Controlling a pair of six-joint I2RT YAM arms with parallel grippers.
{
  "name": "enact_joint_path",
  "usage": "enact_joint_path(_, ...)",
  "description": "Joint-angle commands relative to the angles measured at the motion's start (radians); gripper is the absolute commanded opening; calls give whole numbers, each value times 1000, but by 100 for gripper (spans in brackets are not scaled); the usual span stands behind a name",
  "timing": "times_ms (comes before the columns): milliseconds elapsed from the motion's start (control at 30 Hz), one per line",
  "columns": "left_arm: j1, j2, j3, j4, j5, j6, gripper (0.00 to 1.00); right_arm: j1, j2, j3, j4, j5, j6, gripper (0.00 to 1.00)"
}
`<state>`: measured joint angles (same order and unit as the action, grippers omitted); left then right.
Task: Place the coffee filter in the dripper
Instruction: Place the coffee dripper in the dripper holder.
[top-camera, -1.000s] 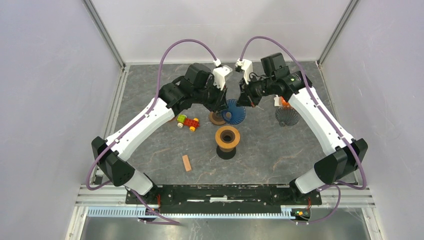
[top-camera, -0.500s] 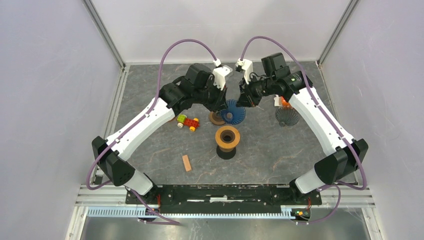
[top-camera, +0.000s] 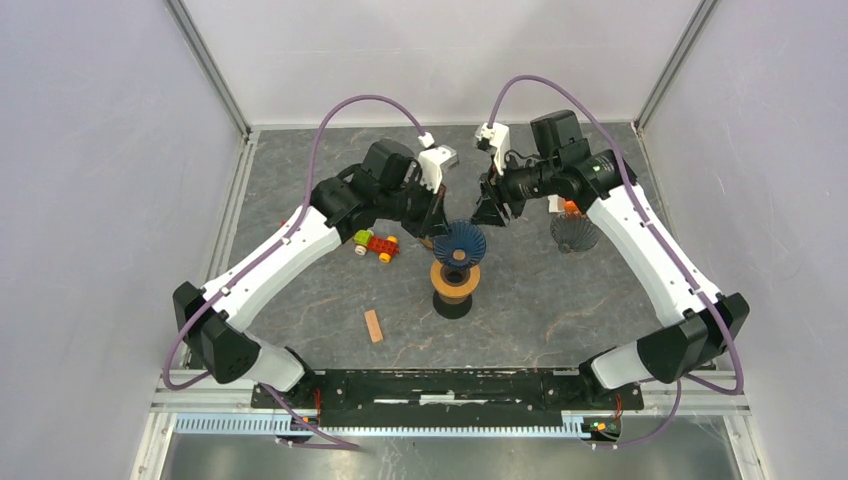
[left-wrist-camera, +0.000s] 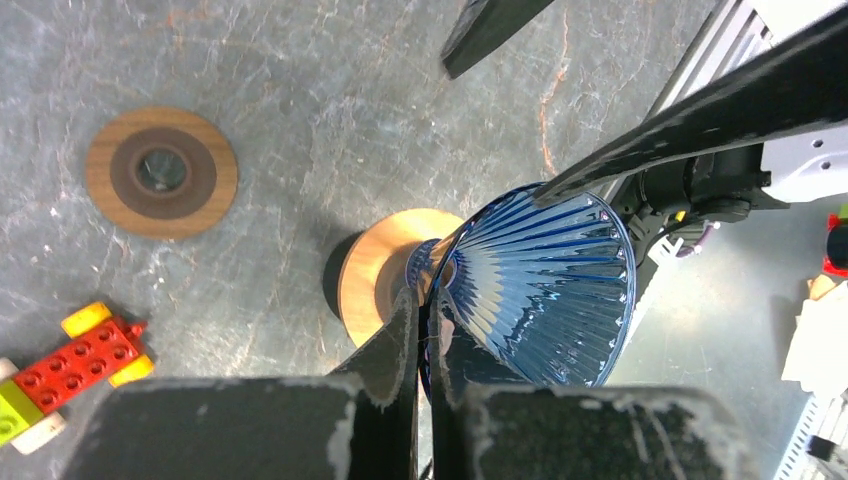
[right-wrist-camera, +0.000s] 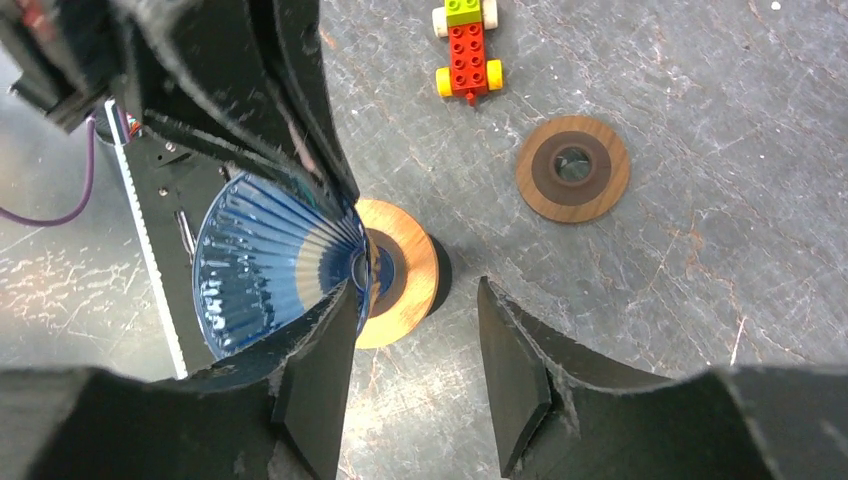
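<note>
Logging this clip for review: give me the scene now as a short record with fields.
left gripper: shut on the blue ribbed cone
right gripper: open, empty, beside the cone
cone: narrow end over the wooden stand; seating unclear
other items: dark ribbed cone, toy car, wooden disc, wooden block

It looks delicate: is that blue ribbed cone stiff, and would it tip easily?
Probably stiff: the blue ribbed cone holds its flared shape with the left jaws pinching just one wall. Glossy, so perhaps slippery. Narrow base, wide mouth: likely tippy.
</note>
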<state>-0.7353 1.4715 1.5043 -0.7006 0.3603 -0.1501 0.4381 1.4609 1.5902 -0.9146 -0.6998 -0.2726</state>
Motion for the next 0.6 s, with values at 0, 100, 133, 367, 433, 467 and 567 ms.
enact_joint_path(0, 26, -75, -45, 59, 65, -66, 2, -8, -65, -26, 20, -66, -48, 56)
enact_joint_path(100, 27, -88, -71, 55, 80, -62, 2, -17, -85, -39, 16, -87, -76, 58)
enact_joint_path(133, 27, -90, -76, 52, 84, -61, 2, -18, -89, -42, 12, -104, -88, 58)
enact_joint_path(367, 25, -81, -116, 59, 90, -77, 2, -16, -88, -106, 5, -194, -116, 58)
enact_joint_path(433, 26, -81, -119, 63, 84, -75, 2, -14, -81, -131, 9, -207, -112, 58)
enact_joint_path(467, 25, -80, -119, 66, 83, -75, 2, -11, -77, -141, 13, -204, -108, 57)
enact_joint_path(567, 26, -75, -120, 73, 87, -83, 2, -4, -67, -154, 17, -217, -106, 58)
